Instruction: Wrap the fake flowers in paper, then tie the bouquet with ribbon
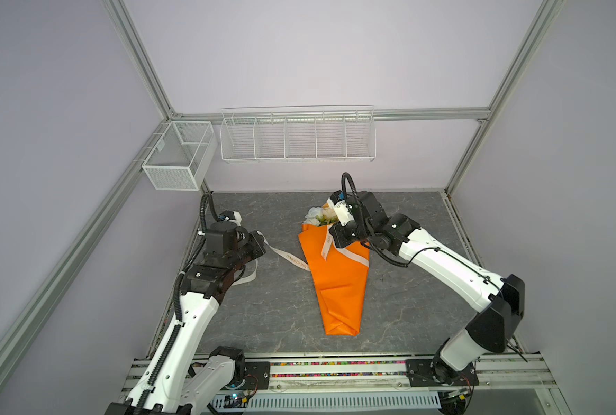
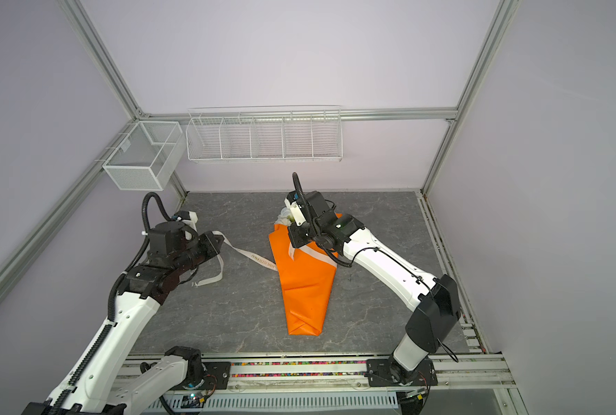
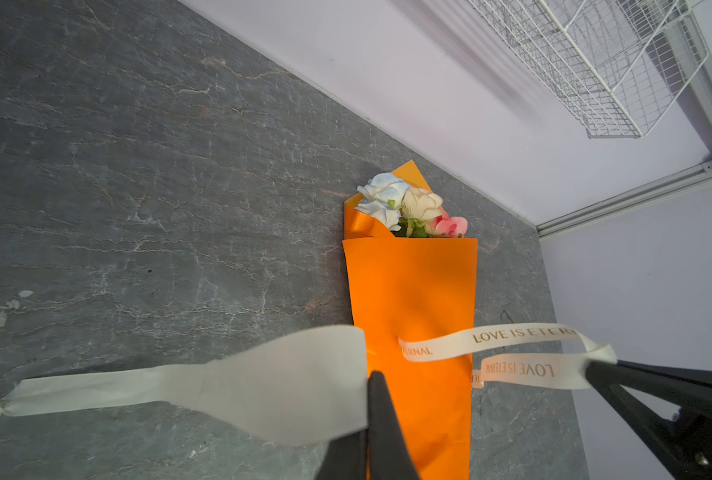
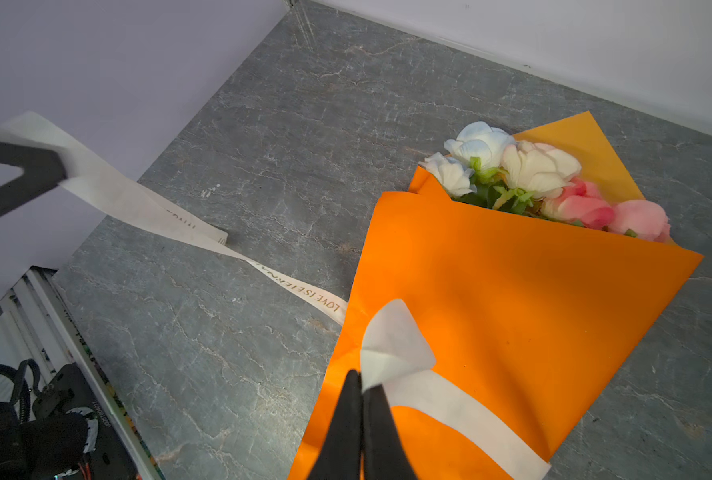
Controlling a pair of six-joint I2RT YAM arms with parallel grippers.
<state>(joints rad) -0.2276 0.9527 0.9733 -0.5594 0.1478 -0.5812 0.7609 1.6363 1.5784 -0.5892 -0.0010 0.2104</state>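
Orange-wrapped bouquet (image 1: 335,273) lies mid-desk (image 1: 263,316), blooms toward back wall (image 1: 299,72). Left pincer (image 3: 370,380) pressed shut on ribbon (image 3: 288,382); right pincer (image 4: 360,380) pinches ribbon's other run over wrap (image 4: 512,299). Risk: hard opposing pull drags light bouquet, creases wrap, or slips ribbon from tips. Wrist views show roses (image 4: 537,166) and lettering; top views half-hide blooms behind right arm (image 1: 443,258), but show slack tail by left arm (image 1: 191,316)
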